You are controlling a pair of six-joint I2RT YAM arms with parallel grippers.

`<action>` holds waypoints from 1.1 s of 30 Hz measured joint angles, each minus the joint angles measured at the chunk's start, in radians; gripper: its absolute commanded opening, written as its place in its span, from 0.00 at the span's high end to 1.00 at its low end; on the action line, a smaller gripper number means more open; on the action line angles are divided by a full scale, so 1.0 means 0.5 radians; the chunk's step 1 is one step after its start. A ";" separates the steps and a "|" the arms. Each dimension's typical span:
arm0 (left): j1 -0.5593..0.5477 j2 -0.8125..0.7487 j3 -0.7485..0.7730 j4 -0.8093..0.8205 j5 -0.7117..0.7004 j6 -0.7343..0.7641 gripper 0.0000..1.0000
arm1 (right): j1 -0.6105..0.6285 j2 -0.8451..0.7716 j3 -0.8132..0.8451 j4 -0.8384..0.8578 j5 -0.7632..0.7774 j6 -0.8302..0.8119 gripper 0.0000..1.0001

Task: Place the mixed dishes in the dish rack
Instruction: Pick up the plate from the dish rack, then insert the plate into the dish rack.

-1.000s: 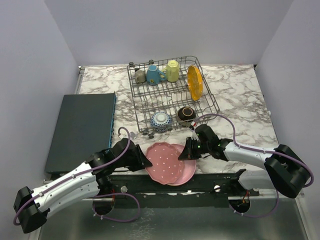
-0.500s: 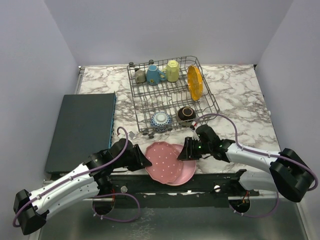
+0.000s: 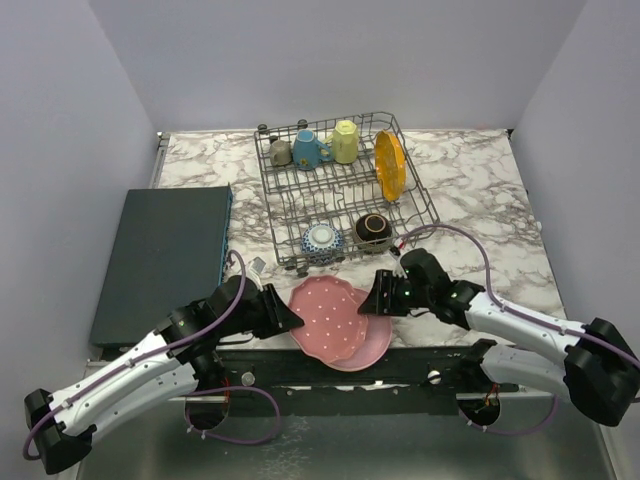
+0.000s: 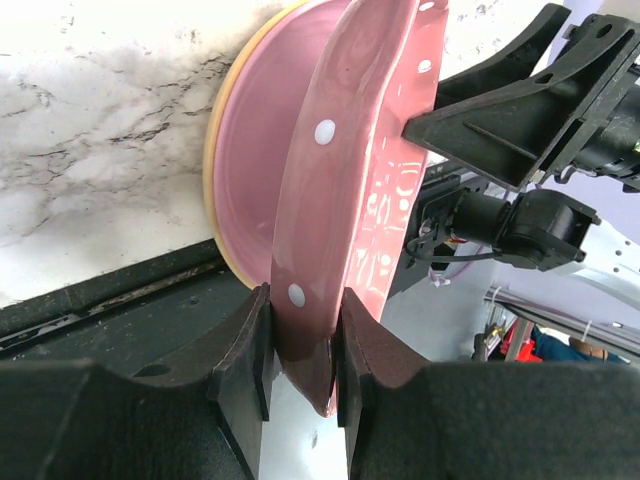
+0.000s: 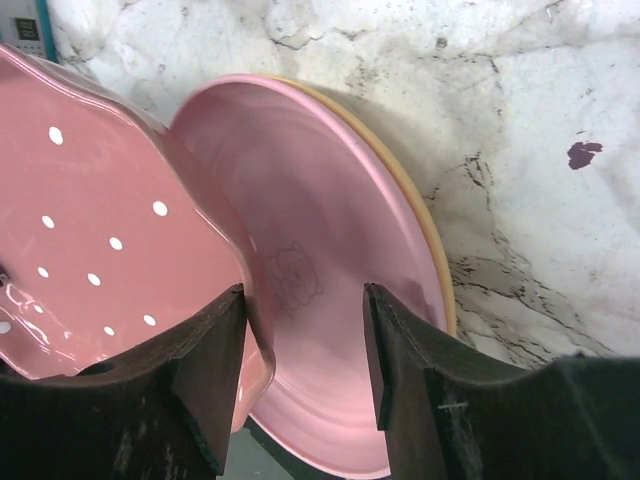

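Broadly, one white bench [image 3: 480, 190] veined with grey carries everything, and a single dark flat mat [image 3: 165, 255] lies along its left edge. The dish rack [image 3: 330, 190], one grey wire basket with rows of upright tines, sits at the middle of the bench toward the far edge, slightly askew. Three plates are in view. One scalloped orange plate [image 3: 390, 165] stands on edge among the tines at the rack's right side. The other two are at the middle of the near edge: a scalloped pink plate [image 3: 328, 315] with white dots, tilted over a plain pink plate [image 3: 372, 345] that has a yellowish rim and lies flat on the bench. The left gripper [image 4: 303, 345] has its jaws clenched on the left rim of the dotted plate, one pad on each face. The right gripper [image 5: 305, 300] comes in from the right with its jaws released and standing apart, the plain plate showing between them and the dotted plate's edge just beside one finger. Three mugs stand in a row at the rack's far end: grey [image 3: 281, 152], blue [image 3: 307, 150] and pale yellow [image 3: 345, 142]. Two small bowls sit at its near end, one blue-and-white patterned [image 3: 322, 240] and one brown [image 3: 373, 229]. The only marking is a faint outlined figure [image 5: 292, 275] at the centre of the plain pink plate, too faint to read.
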 measured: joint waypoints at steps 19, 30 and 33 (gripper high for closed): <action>0.000 -0.150 0.074 -0.014 -0.002 0.002 1.00 | 0.000 -0.291 -0.050 0.312 -0.249 0.128 0.38; 0.000 -0.239 0.106 -0.011 -0.002 0.002 1.00 | 0.000 -0.291 -0.179 0.611 -0.469 0.252 0.43; 0.000 -0.256 0.106 -0.012 -0.001 0.001 1.00 | 0.000 -0.292 -0.231 0.748 -0.534 0.307 0.47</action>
